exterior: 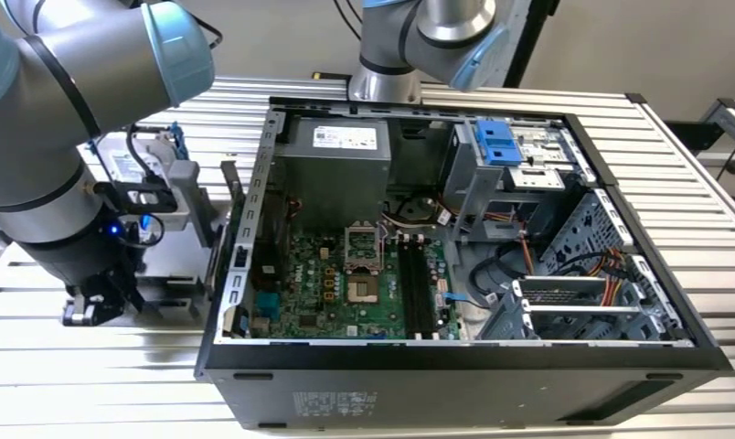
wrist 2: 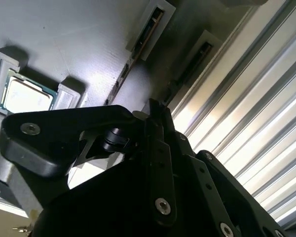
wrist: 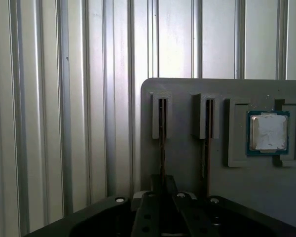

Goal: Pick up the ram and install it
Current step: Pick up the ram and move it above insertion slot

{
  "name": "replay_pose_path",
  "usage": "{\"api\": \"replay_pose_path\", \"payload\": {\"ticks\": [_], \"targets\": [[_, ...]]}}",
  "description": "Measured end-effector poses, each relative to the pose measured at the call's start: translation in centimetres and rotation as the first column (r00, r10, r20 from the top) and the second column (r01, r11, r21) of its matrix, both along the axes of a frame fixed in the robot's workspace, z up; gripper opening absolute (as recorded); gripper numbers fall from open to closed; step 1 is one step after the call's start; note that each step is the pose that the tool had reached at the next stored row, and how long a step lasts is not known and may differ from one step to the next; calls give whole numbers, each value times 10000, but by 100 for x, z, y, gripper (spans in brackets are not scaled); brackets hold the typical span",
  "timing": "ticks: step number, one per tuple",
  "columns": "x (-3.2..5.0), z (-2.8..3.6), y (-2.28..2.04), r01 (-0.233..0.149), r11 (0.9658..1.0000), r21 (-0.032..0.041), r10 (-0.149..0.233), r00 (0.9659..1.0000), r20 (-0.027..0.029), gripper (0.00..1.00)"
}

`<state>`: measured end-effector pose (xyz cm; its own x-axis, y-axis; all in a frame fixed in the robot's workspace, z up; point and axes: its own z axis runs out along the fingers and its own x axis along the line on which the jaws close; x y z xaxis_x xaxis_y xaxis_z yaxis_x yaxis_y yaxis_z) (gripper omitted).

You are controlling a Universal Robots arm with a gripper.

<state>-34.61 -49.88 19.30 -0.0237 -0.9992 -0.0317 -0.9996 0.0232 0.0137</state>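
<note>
Open computer case [exterior: 465,377], green motherboard [exterior: 309,274] inside, end effector [exterior: 90,309] alongside

The light in the exterior view is cool and even: the ribbed metal surface [exterior: 697,165] shows in pale bands, the inside of the open computer case [exterior: 465,361] lies in soft shadow, and a small blue lamp [exterior: 111,229] glows on the arm [exterior: 50,137]. In the second wrist view hard glare burns the surface's ribs white and spills over the grey holder [wrist 2: 89,49], leaving the black bulk of the jaws nearly a silhouette. The first wrist view is flatter and dimmer, with the holder's slots [wrist: 162,118] dark and the lid of the processor chip [wrist: 268,132] shining pale.
</note>
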Motion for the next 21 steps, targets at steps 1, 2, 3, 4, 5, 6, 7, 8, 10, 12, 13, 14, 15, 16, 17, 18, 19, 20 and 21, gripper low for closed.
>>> {"api": "replay_pose_path", "payload": {"ticks": [1, 2, 3, 4, 5, 6, 7, 8, 10, 12, 13, 14, 15, 16, 17, 18, 19, 20, 21], "targets": [[0, 0, 0, 0, 10000, 0, 0, 10000, 0, 0], [0, 0, 0, 0, 10000, 0, 0, 10000, 0, 0], [0, 0, 1, 0, 10000, 0, 0, 10000, 0, 0], [0, 0, 1, 0, 10000, 0, 0, 10000, 0, 0], [0, 0, 1, 0, 10000, 0, 0, 10000, 0, 0], [0, 0, 2, 0, 10000, 0, 0, 10000, 0, 0], [0, 0, 2, 0, 10000, 0, 0, 10000, 0, 0], [0, 0, 2, 0, 10000, 0, 0, 10000, 0, 0], [0, 0, 3, 0, 10000, 0, 0, 10000, 0, 0], [0, 0, 3, 0, 10000, 0, 0, 10000, 0, 0], [0, 0, 4, 0, 10000, 0, 0, 10000, 0, 0], [0, 0, 4, 0, 10000, 0, 0, 10000, 0, 0], [0, 0, 4, 0, 10000, 0, 0, 10000, 0, 0], [0, 0, 5, 0, 10000, 0, 0, 10000, -1, 0], [0, 0, 5, 0, 10000, 0, 0, 10000, 0, 0], [0, 1, 5, 0, 10000, 0, 0, 10000, -1, 0], [0, 6, 5, 0, 10000, -1, 0, 10000, -2, 0], [0, 14, 5, 0, 10000, -2, 0, 10000, -2, 0], [0, 22, 5, 0, 10000, 0, 0, 10000, -1, 0]]}}
